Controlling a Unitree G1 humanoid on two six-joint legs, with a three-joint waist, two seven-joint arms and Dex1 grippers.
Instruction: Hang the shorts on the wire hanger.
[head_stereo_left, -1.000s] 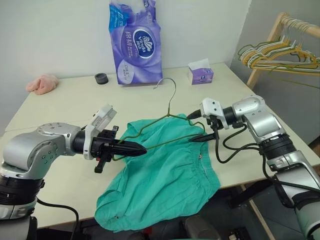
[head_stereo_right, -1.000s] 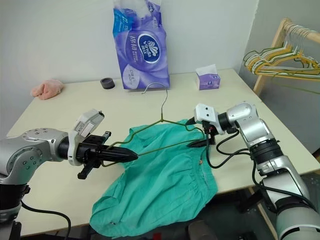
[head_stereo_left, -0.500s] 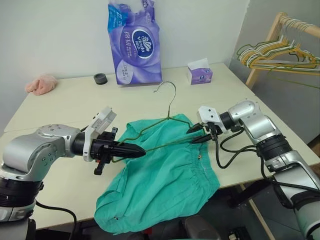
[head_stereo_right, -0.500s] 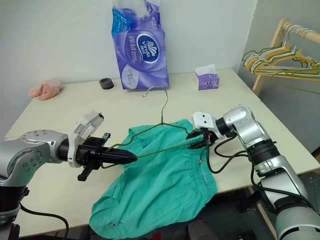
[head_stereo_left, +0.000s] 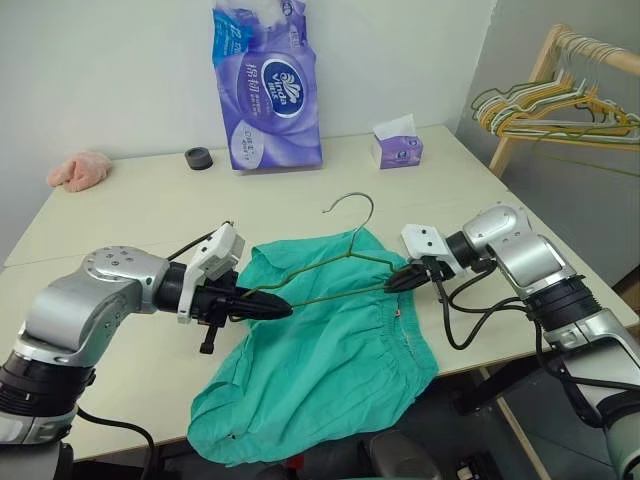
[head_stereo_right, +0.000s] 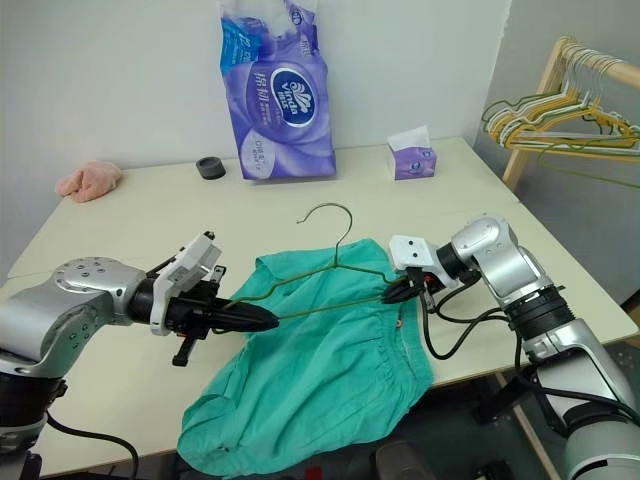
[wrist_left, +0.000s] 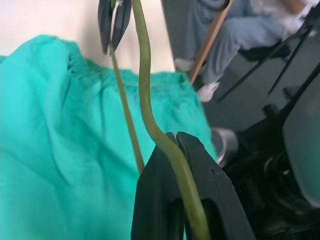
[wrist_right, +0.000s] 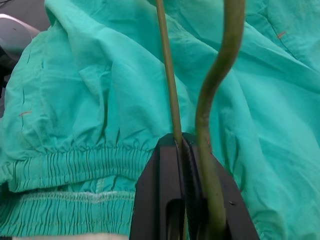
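Wire hanger (head_stereo_left: 330, 262) between pincers (seemingly clamped)

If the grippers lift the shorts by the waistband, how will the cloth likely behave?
The shorts would probably sag and fold: they lie wrinkled and one leg droops over the table edge. They look light, thin cloth. The gathered waistband likely offers the firmest grip, though it may stretch.

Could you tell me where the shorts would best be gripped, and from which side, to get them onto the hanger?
I would grip the shorts at the gathered elastic waistband, coming from the right end effector's side. The band is the firmest edge and lies just beneath the wire hanger's lower bar; the legs trail limp over the table's near edge.
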